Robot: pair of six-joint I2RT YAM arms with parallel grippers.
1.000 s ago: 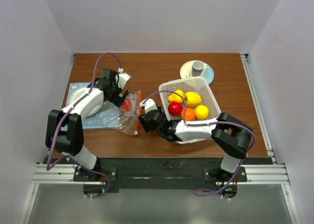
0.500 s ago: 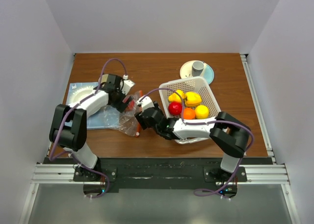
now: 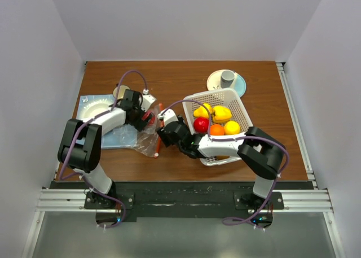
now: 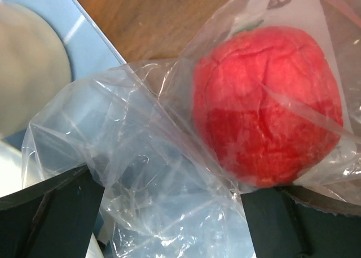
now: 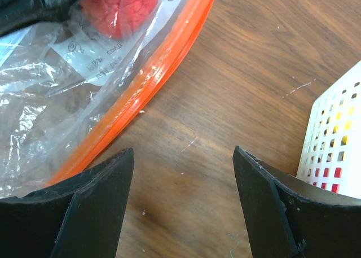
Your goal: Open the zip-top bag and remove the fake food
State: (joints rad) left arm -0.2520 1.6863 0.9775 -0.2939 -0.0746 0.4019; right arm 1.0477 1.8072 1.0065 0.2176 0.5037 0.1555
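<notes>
The left gripper (image 4: 169,224) stands with its jaws wide apart. One black finger (image 4: 51,218) occupies the lower left corner, the other the lower right. Crinkled film of the clear bag (image 4: 152,173) lies between them. A red toy fruit (image 4: 265,105) sits inside the bag, just above the right-hand finger, with a green mark at its top. Behind the bag are a blue sheet (image 4: 90,49) bearing a pale round object (image 4: 28,71), and the wooden table (image 4: 169,15).
</notes>
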